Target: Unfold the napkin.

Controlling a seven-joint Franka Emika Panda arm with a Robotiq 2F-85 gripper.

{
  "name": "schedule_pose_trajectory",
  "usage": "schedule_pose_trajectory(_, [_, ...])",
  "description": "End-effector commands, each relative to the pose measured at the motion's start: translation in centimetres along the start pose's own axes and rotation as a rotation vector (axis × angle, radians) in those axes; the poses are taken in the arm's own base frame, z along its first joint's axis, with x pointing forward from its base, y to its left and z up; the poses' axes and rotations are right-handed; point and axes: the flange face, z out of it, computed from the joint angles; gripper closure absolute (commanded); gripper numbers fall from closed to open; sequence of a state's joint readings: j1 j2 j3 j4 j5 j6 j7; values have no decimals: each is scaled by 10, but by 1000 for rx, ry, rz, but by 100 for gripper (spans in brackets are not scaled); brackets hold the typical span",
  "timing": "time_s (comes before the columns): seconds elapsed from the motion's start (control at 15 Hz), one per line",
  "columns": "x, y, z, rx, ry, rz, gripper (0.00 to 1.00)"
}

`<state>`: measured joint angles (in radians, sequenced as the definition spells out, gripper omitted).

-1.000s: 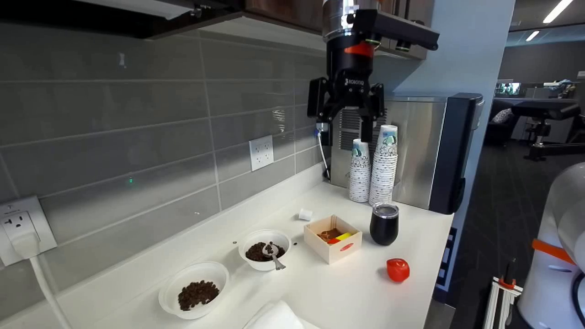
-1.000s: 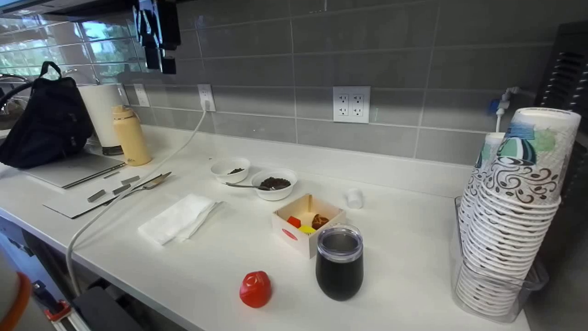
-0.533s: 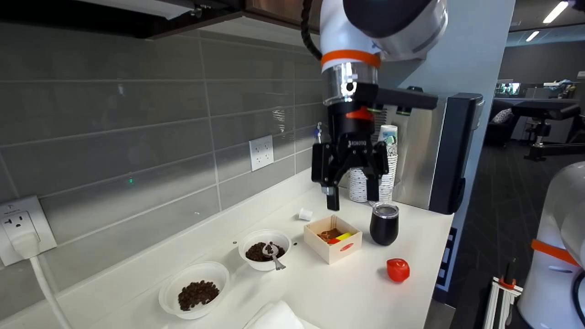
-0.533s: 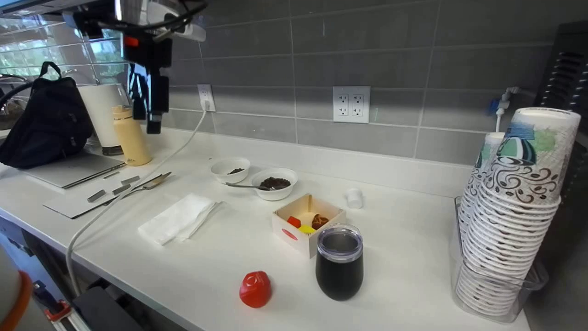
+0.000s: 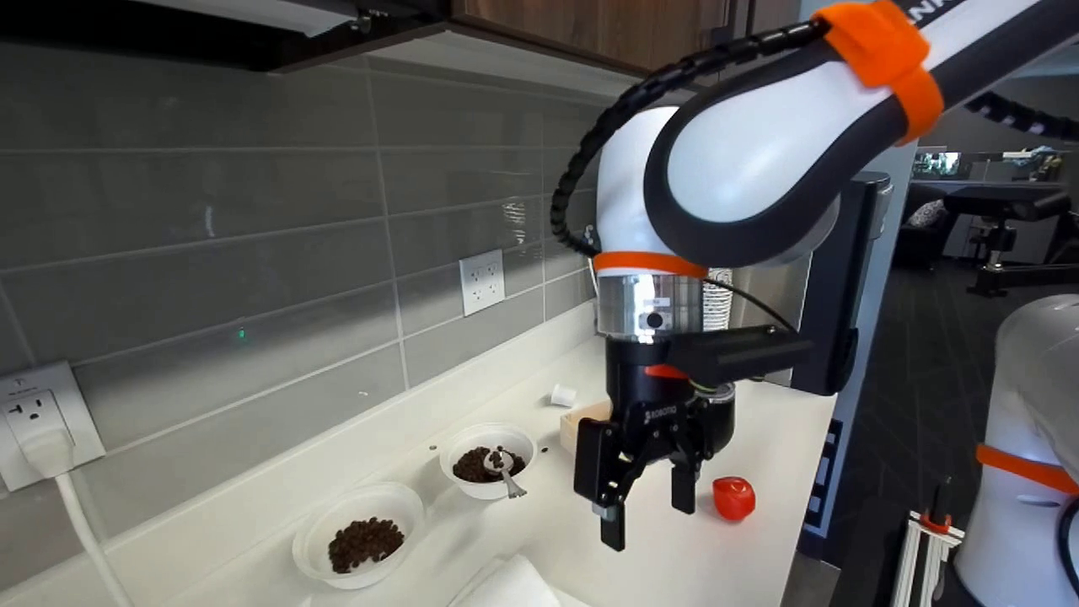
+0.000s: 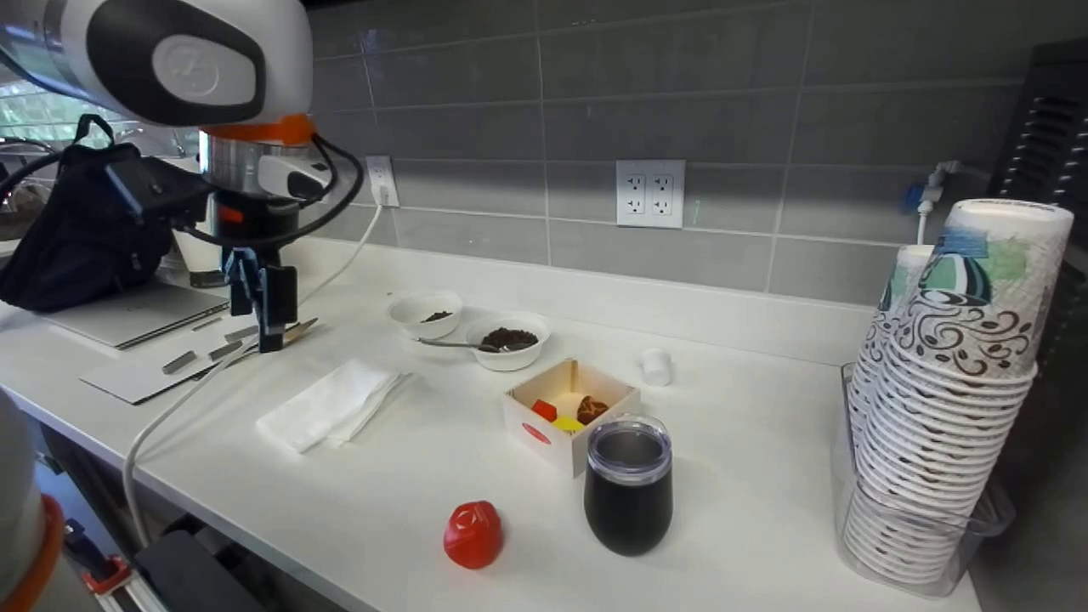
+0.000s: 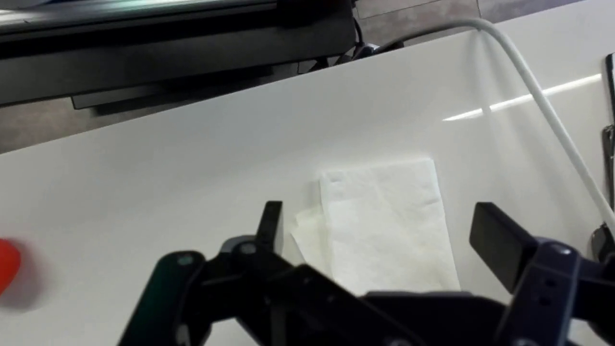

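Observation:
The white folded napkin [image 6: 327,406] lies flat on the counter. Its lower layer sticks out along one side in the wrist view [image 7: 384,221]. In an exterior view only part of the napkin [image 5: 512,588] shows at the bottom edge. My gripper [image 7: 378,211] is open and empty, pointing down, with its fingers apart on either side of the napkin as seen from the wrist. In both exterior views the gripper [image 5: 649,514] is in the air above the counter, apart from the napkin. The near end of the napkin is hidden behind the gripper's body in the wrist view.
Two white bowls [image 6: 410,326] with dark contents stand by the wall. A wooden box [image 6: 537,438], black tumbler [image 6: 627,506], red object [image 6: 473,534] and stacked cups [image 6: 943,425] stand on the counter. A white cable [image 7: 543,101] crosses the counter beside the napkin.
My gripper has come down a long way from near the cabinets toward the counter, staying open. The napkin and the other objects have not moved.

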<state>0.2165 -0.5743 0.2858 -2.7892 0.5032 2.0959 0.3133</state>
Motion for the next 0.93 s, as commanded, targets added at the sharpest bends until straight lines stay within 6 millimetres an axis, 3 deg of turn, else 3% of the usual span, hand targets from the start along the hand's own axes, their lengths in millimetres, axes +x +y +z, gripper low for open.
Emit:
schedule_pose_trajectory(0.0, [17, -12, 34, 57, 5, -17, 0])
schedule_pose_trajectory(0.4, [33, -16, 82, 78, 1, -30, 0])
schedule_pose_trajectory(0.87, [38, -9, 123, 69, -50, -73, 0])
